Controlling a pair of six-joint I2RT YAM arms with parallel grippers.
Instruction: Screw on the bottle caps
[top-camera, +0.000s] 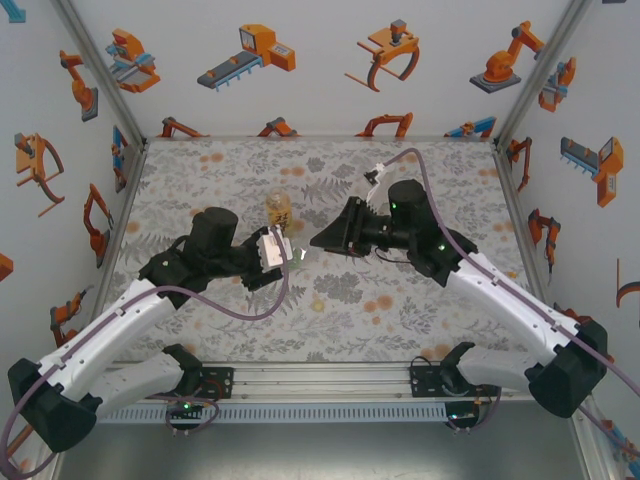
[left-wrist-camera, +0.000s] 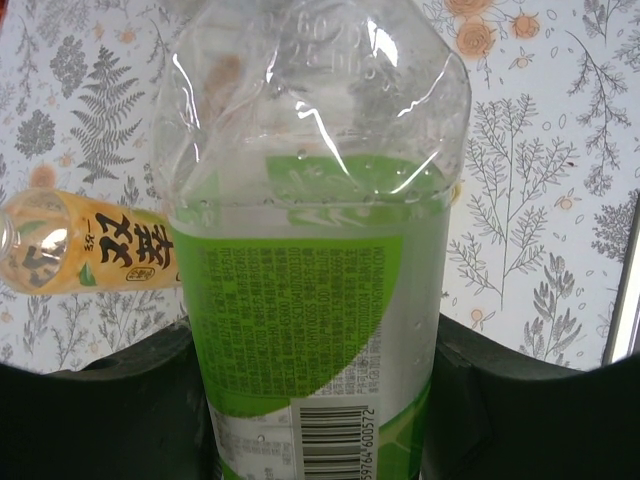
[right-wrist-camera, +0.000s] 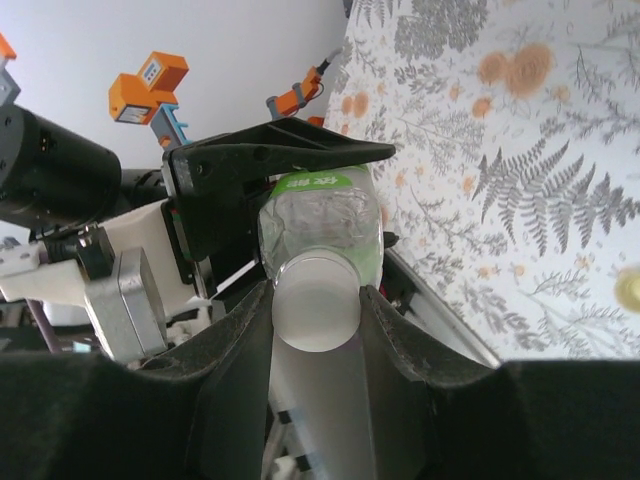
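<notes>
Barely underway: clamping slim colourless green-labelled plastic bottle (left-wrist-camera: 310, 300) in left gripper (left-wrist-camera: 320, 410), pinching whitish round cap (right-wrist-camera: 315, 305) at its mouth in right gripper (right-wrist-camera: 315, 325); seemingly yet to cap amber-filled yellow-labelled bottle (top-camera: 279, 208).

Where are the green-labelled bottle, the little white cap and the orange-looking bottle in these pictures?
green-label bottle (left-wrist-camera: 300, 330), left wrist view, on its green label.
whitish cap (right-wrist-camera: 315, 302), right wrist view, on its round top face.
amber bottle (top-camera: 279, 209), top external view, on the middle of its body.
</notes>
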